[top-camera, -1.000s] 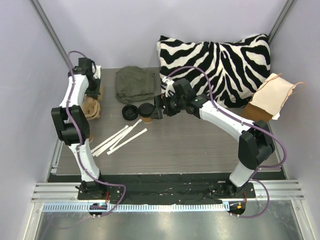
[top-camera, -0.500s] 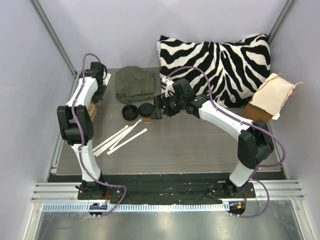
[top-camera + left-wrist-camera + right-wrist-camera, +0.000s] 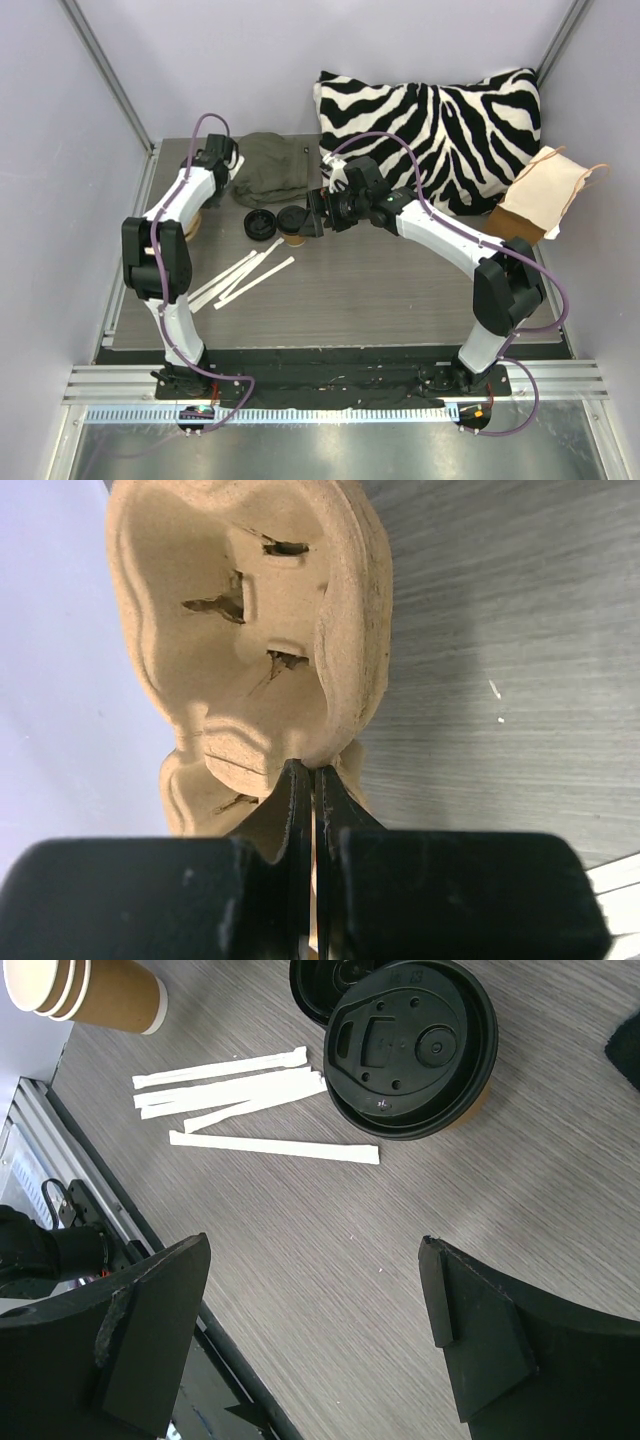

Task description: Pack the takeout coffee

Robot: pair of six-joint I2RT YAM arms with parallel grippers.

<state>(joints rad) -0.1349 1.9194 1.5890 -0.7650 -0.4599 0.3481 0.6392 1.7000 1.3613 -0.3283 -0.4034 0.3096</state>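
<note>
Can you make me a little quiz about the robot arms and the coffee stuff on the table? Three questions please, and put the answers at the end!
1. True or false: the right gripper has its fingers spread open, with nothing between them.
2. Pick one. What is the left gripper pinching?
A. the zebra pillow
B. the edge of the pulp cup carrier
C. a white paper strip
3. Fill in the gap: the coffee cup near the right gripper has a black ____ on top.

Key
1. True.
2. B.
3. lid.
</note>
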